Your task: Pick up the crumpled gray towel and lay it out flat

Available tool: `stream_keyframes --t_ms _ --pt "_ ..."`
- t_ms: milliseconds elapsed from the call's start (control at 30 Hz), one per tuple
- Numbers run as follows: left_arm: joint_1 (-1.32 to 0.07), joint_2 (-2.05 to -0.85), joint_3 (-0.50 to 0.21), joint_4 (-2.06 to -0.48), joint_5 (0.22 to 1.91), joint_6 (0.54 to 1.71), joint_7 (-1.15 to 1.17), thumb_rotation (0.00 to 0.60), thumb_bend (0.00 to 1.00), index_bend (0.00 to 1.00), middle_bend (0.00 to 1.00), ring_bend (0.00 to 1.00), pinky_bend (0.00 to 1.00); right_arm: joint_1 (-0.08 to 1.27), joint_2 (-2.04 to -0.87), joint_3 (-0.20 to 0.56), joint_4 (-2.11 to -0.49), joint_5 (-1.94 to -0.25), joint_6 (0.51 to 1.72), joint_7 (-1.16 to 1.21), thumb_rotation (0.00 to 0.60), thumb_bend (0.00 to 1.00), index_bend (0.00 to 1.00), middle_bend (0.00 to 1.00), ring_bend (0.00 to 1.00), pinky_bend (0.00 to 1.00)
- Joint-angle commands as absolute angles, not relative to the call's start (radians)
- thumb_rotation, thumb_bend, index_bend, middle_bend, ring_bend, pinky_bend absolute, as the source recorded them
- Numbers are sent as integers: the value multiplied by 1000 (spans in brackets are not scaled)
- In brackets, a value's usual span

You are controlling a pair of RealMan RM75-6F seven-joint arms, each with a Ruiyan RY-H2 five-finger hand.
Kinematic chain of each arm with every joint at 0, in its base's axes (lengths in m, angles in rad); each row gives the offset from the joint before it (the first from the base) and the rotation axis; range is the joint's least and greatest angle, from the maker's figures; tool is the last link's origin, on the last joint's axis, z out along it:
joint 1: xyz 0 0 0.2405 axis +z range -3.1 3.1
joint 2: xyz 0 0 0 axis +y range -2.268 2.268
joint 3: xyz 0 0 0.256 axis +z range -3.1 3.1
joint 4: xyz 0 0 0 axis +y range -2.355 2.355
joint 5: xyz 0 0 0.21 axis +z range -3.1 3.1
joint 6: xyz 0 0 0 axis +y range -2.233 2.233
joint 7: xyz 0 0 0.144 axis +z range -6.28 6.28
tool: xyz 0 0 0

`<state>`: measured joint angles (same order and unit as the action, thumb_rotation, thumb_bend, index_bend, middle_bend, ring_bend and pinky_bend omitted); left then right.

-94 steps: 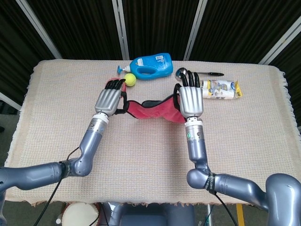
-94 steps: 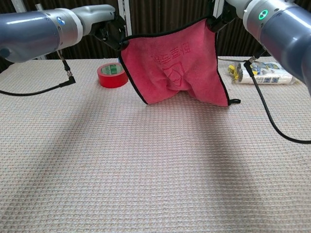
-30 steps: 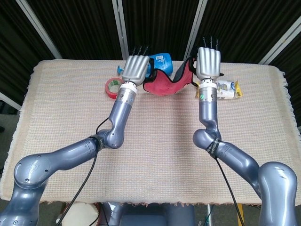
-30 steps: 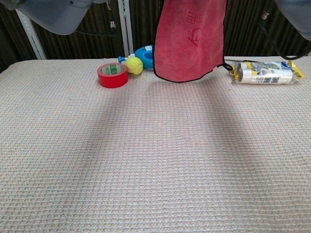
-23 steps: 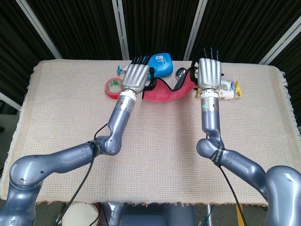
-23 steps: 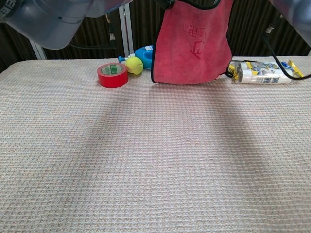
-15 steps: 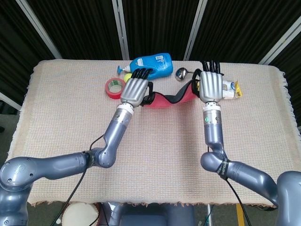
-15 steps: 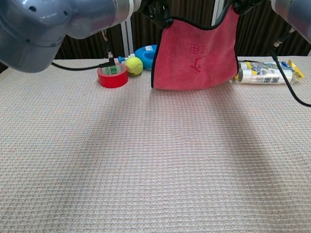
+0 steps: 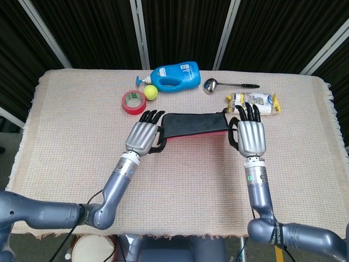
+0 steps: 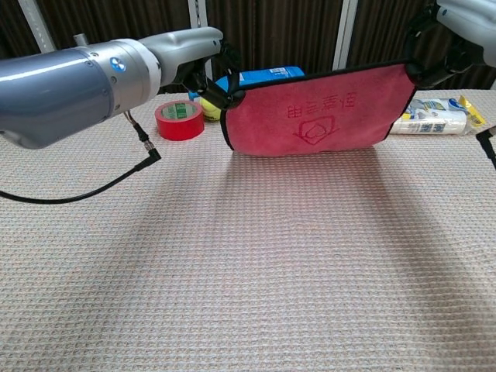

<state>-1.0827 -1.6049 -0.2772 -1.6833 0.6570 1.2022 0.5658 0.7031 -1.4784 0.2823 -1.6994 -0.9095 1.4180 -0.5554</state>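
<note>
Chest view shows the towel (image 10: 318,116) lifted and stretched taut, left hand (image 10: 211,74) and right hand (image 10: 434,58) each pinching a top corner. Laying it flat remains; nearest clutter, a red tape roll (image 10: 179,119), sits at 9 o'clock.

Both arms reach forward from the near side, forearms roughly parallel. The left hand (image 9: 143,137) and the right hand (image 9: 250,136) are at about the same height, backs turned up (toward the head camera). Each hand pinches one upper corner of the towel (image 10: 318,120), fingers curled down.
</note>
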Motion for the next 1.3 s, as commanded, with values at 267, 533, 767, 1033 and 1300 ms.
stream_keyframes --t_ms 267,533,767,1033,1300 --pt "-1027 -1604 -227 -1753 713 1244 579 600 450 612 53 0 19 637 -1482 211 -1744 -972 1454 -562 600 559 599 182 8 36" --pt "-988 -1619 -194 -1775 748 1261 587 600 450 612 54 0 19 597 -1487 173 -1750 -1011 1459 -564 600 559 599 182 8 36" --pt "-965 -1629 -181 -1777 759 1262 595 600 450 612 54 0 19 574 -1493 150 -1763 -1038 1453 -570 600 560 599 182 8 36" --pt "-935 -1653 -162 -1764 751 1255 603 600 450 612 54 0 19 552 -1508 109 -1753 -1075 1431 -593 600 559 599 182 8 36" --pt "-919 -1683 -157 -1724 733 1236 615 600 449 611 54 0 19 533 -1519 98 -1719 -1052 1398 -603 600 559 599 182 8 36"
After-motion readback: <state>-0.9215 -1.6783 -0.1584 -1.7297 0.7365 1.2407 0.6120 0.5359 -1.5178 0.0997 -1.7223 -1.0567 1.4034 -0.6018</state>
